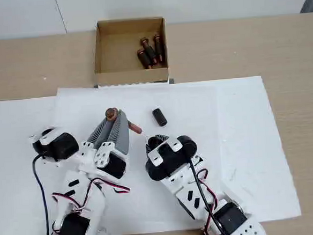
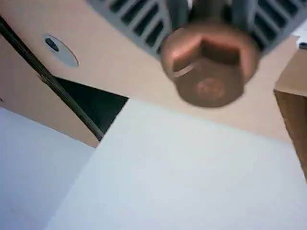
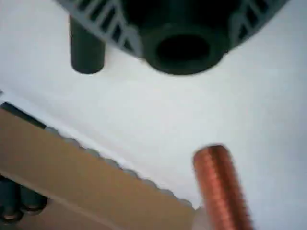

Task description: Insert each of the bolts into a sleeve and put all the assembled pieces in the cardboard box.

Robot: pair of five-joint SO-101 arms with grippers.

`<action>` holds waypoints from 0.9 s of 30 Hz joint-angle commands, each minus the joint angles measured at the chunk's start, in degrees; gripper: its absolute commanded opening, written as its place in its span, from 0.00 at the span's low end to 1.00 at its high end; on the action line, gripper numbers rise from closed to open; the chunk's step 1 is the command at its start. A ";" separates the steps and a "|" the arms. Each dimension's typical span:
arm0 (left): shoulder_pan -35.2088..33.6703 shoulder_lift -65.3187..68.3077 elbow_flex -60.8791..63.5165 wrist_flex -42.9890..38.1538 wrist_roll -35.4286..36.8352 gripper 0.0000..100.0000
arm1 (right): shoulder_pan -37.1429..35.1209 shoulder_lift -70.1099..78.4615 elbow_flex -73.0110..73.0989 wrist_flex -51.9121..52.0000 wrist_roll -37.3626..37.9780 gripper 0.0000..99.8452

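Note:
My left gripper (image 1: 115, 120) is shut on a copper bolt (image 1: 112, 114), whose threaded end (image 1: 135, 128) sticks out to the right. In the left wrist view the bolt's hex head (image 2: 208, 64) sits between the grey fingers (image 2: 132, 14). My right gripper (image 3: 182, 24) is shut on a black sleeve (image 3: 182, 50), open end outward, a little short of the bolt's thread (image 3: 221, 187). A second black sleeve (image 1: 159, 117) lies loose on the paper, also seen as the sleeve (image 3: 86, 48) past the right gripper. The cardboard box (image 1: 132, 76) holds several assembled pieces (image 1: 151, 50).
White paper sheets (image 1: 228, 144) cover the table in front of the box. The right arm's body (image 1: 170, 157) stands just right of the left gripper. The box's front wall (image 3: 72, 177) lies close ahead of both grippers. Bare wood (image 1: 280, 44) lies to the right.

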 commanded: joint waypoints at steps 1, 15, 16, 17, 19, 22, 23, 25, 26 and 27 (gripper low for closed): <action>1.93 -1.14 -0.40 -1.41 0.09 0.01 | -0.84 -0.57 0.88 -1.63 2.11 0.00; 4.31 -1.14 -0.48 -1.41 0.00 0.01 | -0.57 -0.57 0.88 -1.63 3.87 0.00; 4.31 -1.05 -0.48 -1.41 0.00 0.01 | -0.48 -0.57 0.88 -1.63 3.87 0.00; 4.31 -1.05 -0.48 -1.41 0.00 0.01 | -0.48 -0.57 0.88 -1.63 3.87 0.00; 4.31 -1.05 -0.48 -1.41 0.00 0.01 | -0.48 -0.57 0.88 -1.63 3.87 0.00; 4.31 -1.05 -0.48 -1.41 0.00 0.01 | -0.48 -0.57 0.88 -1.63 3.96 0.00; 4.40 -1.05 -0.48 -1.41 0.00 0.01 | -0.48 -0.57 0.88 -1.63 3.96 0.00; 4.40 -1.05 -0.57 -1.41 0.00 0.01 | -0.48 -0.57 0.88 -1.71 4.04 0.00; 4.40 -1.05 -0.57 -1.41 0.00 0.01 | -0.48 -0.57 0.88 -1.71 4.66 0.00; 4.40 -1.05 -0.57 -1.32 0.00 0.01 | -0.48 -0.57 0.88 -1.71 5.63 0.00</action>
